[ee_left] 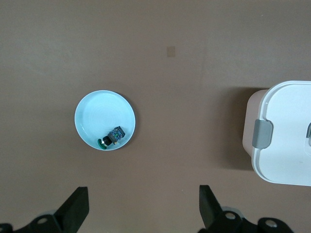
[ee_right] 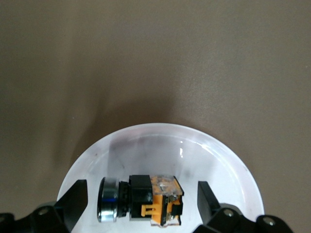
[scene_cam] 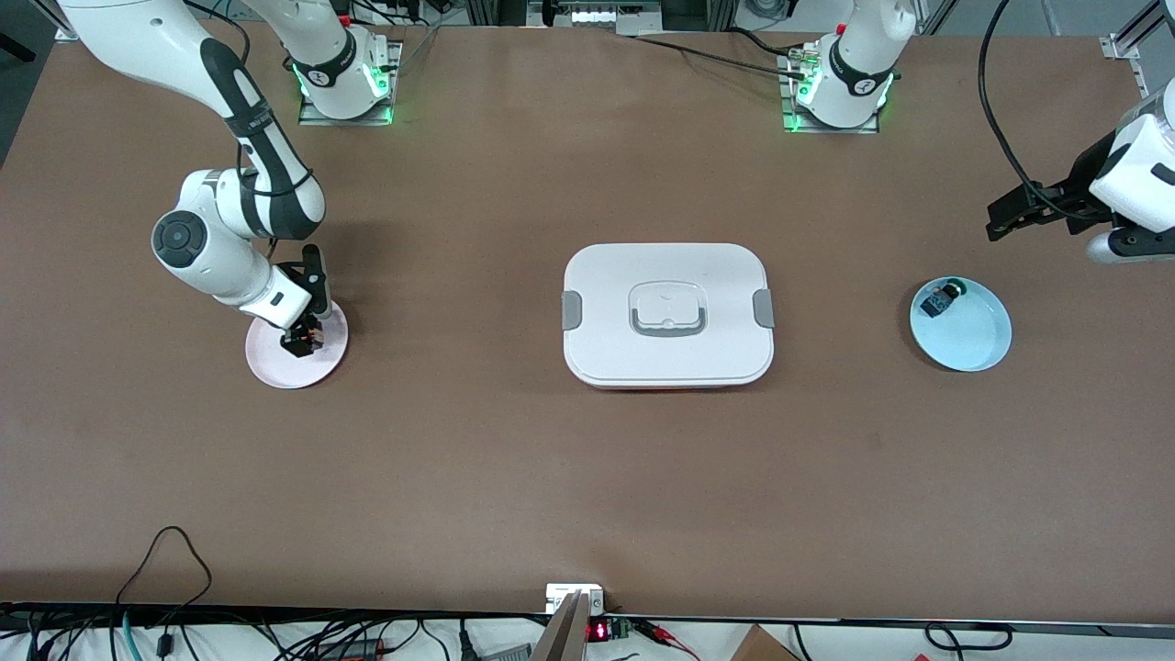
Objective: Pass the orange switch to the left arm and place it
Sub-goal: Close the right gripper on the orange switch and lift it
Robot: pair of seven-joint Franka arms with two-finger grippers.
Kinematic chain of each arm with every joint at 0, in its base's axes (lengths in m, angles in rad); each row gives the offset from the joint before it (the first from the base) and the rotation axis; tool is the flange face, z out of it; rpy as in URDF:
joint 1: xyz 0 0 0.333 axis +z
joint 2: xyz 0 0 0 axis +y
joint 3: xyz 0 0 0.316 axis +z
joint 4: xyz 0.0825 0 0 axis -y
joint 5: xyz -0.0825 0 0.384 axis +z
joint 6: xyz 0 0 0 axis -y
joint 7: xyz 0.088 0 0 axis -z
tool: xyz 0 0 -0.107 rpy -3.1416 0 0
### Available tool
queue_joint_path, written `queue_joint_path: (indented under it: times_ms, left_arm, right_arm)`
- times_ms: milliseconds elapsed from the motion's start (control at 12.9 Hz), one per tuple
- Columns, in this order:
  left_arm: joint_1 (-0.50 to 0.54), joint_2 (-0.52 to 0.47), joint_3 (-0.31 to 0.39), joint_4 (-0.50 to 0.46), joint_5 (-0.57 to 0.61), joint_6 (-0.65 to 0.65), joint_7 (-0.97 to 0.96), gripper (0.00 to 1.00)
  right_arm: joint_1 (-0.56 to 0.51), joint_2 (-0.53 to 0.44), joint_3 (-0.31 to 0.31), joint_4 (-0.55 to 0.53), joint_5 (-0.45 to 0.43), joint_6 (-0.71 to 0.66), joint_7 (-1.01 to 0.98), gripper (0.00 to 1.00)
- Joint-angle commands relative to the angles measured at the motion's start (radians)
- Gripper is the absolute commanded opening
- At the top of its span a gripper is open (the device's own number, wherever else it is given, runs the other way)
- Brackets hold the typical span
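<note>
The orange switch lies on its side on a pink plate at the right arm's end of the table. My right gripper is low over that plate, open, with a finger on each side of the switch and a gap to each. My left gripper is open and empty, up in the air near the left arm's end of the table; it waits there. The white box lies at the table's middle and shows at the edge of the left wrist view.
A light blue plate holding a small blue-and-black component with a green cap sits at the left arm's end; both show in the left wrist view, plate and component. Bare brown table lies around the box.
</note>
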Motion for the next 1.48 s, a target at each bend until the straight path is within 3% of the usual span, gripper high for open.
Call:
queue_joint_path:
  times_ms: [0, 467, 856, 1011, 1089, 1400]
  left_arm:
    - [0.008, 0.012, 0.0, 0.028, -0.018, -0.013, 0.026, 1.0]
    - [0.008, 0.012, 0.0, 0.028, -0.018, -0.013, 0.026, 1.0]
    - [0.008, 0.014, 0.0, 0.029, -0.018, -0.013, 0.026, 1.0]
    - [0.008, 0.014, 0.0, 0.029, -0.018, -0.013, 0.026, 1.0]
    - [0.008, 0.014, 0.0, 0.029, -0.018, -0.013, 0.026, 1.0]
    - [0.008, 0.014, 0.0, 0.028, -0.018, -0.013, 0.026, 1.0]
  right_arm:
    - [-0.021, 0.001, 0.003, -0.013, -0.002, 0.044, -0.03, 1.0]
    - [-0.03, 0.018, 0.003, -0.013, 0.007, 0.047, -0.012, 1.0]
    - [-0.029, 0.03, 0.003, -0.013, 0.021, 0.065, -0.012, 0.84]
    - [-0.029, 0.025, 0.003, -0.013, 0.019, 0.064, -0.014, 0.64]
    - [-0.029, 0.021, 0.005, -0.013, 0.021, 0.062, -0.012, 0.42]
    - [-0.029, -0.036, 0.005, -0.001, 0.022, 0.0, -0.004, 0.03]
